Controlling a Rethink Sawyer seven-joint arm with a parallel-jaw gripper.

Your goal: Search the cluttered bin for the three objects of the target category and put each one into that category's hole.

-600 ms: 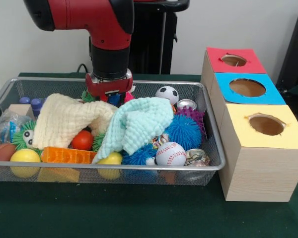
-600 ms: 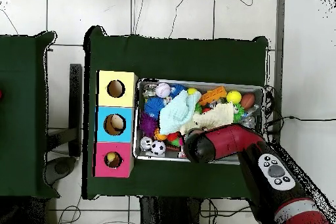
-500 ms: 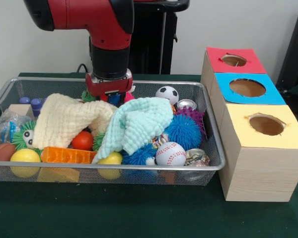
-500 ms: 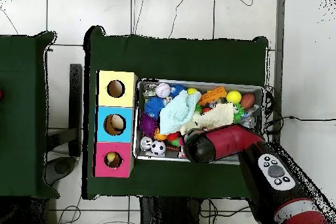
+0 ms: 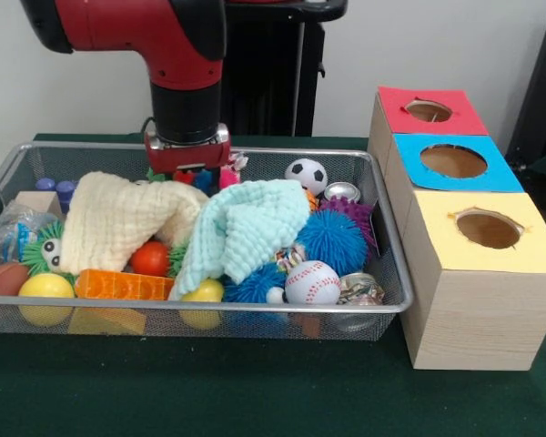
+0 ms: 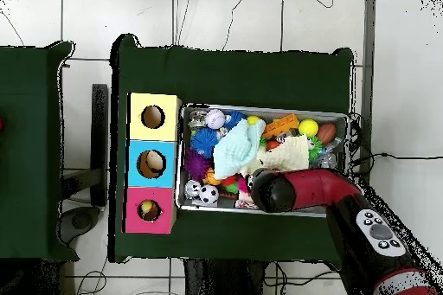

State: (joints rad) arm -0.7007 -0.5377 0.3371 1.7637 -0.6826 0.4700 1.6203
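Observation:
The wire mesh bin sits on the green table, full of toys and two cloths. It also shows in the overhead view. The red-faced hole is on the farthest wooden box, and it shows in the overhead view too. My gripper reaches down at the bin's far side, behind the cream cloth, with its tips hidden among the toys. In the overhead view the red arm covers it.
A mint cloth lies over the middle. Around it are a soccer ball, a baseball, a blue spiky ball, a red ball and an orange brick. The blue-faced hole and the yellow-faced hole are nearer.
The arm and gripper have shifted a little left and up in the front view, away from the boxes. The mint cloth's top edge has shifted slightly.

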